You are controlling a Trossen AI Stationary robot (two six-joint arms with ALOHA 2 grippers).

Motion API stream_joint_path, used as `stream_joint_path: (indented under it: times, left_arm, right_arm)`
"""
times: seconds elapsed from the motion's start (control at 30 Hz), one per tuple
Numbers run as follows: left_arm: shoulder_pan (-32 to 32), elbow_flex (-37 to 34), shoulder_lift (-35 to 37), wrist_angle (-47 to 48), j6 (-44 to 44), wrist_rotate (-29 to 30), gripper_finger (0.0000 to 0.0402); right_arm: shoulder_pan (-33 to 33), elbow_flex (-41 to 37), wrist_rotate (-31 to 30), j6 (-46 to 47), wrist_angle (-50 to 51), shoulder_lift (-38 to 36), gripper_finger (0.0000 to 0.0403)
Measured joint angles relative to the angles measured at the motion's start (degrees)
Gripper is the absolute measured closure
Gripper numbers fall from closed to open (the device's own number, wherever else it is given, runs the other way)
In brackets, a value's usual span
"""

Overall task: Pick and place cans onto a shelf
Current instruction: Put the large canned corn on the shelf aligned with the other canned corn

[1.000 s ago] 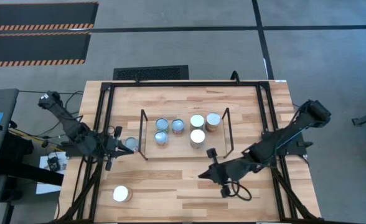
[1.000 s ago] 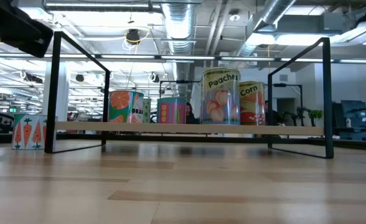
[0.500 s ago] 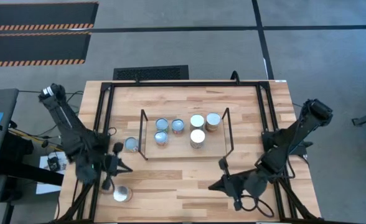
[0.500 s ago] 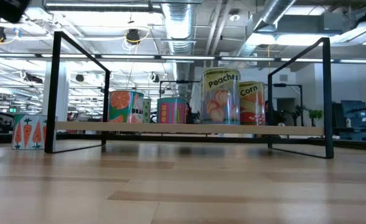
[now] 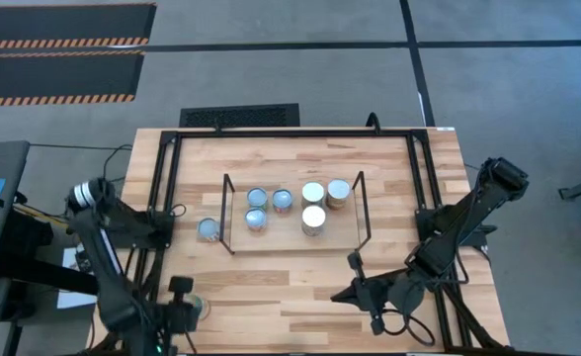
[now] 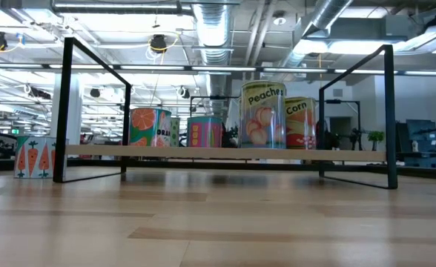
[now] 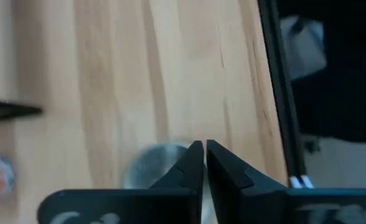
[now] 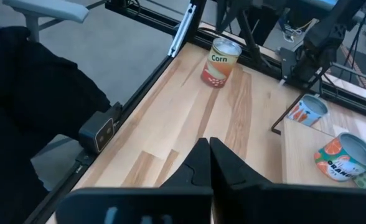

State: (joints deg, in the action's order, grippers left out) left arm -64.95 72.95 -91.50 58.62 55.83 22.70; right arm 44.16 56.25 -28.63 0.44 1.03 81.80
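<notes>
Wooden table (image 5: 300, 287): left gripper (image 5: 179, 314), fingers together and empty, has swung to seven o'clock above the loose can (image 5: 196, 308); pickup pending.

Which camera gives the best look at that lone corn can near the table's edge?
The right wrist view: the corn can stands unobstructed, label readable. From above, the left gripper mostly hides it. The left wrist view shows only a blurred top; the low view misses it.

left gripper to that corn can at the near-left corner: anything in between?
Nothing visible. The left gripper hangs shut right over the corn can, with only bare table around it. The carrot can stands apart, outside the shelf.
</notes>
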Motion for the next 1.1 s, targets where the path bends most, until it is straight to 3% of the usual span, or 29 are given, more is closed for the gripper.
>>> stream_joint_path:
  times: [0.27,0.53,0.63,0.83,1.1]
  left_arm:
    - [0.4,14.0,-13.9,17.6,5.7,-7.3,0.0318]
    - [1.6,14.2,-17.9,20.6,6.2,-8.9,0.0264]
    - [1.8,13.8,-17.9,20.8,6.0,-9.1,0.0282]
    - [1.7,13.8,-17.8,20.3,1.5,-8.9,0.0387]
    - [5.6,19.0,-18.1,16.6,-14.4,-6.0,0.0401]
  right_arm:
    - [-0.3,0.0,0.0,-0.9,0.4,0.0,0.0396]
    - [-0.3,0.0,0.0,-0.9,0.5,0.0,0.0396]
    - [-0.3,0.0,0.1,-0.9,0.4,0.0,0.0396]
    - [-0.3,0.0,0.1,-0.9,0.3,0.0,0.0398]
    - [-0.3,0.0,0.1,-0.9,0.2,0.0,0.0399]
